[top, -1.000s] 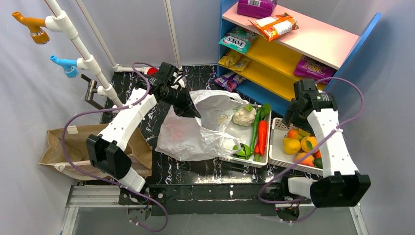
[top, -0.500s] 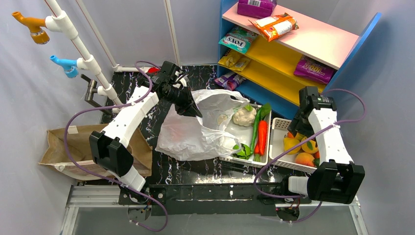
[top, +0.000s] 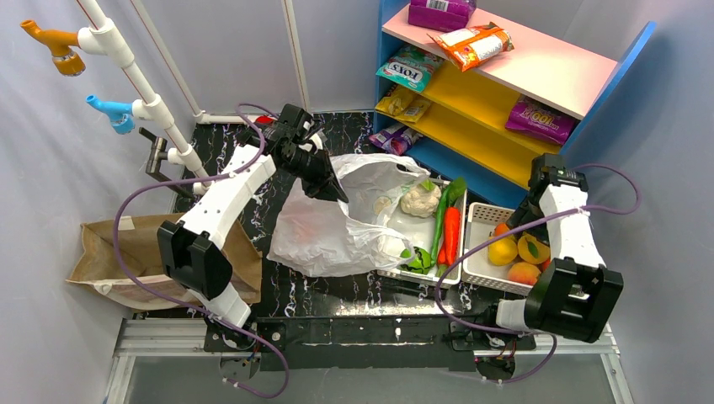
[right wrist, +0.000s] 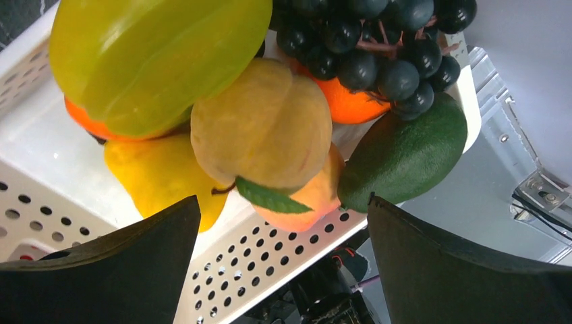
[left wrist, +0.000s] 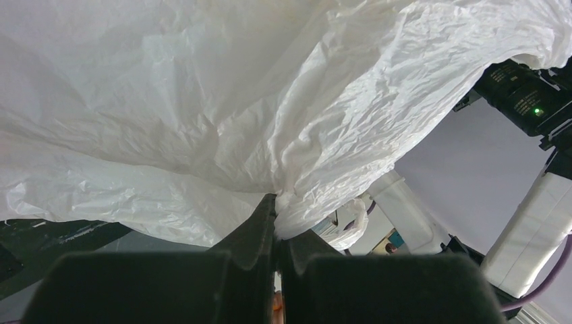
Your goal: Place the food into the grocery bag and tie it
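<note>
Inside of grocery bag (top: 322,237) indistinct

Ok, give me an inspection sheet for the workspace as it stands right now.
Surface: black marbled table, crowded.
Job's things: white grocery bag draped onto the vegetable tray; fruit basket beside it.
Clutter: brown paper bag at the left edge.
Grippers: left fingers shut on the bag's plastic; right fingers open over the fruit.
Cables: purple cables loop off both arms.
Surroundings: snack shelf back right; pipe rack back left.
</note>
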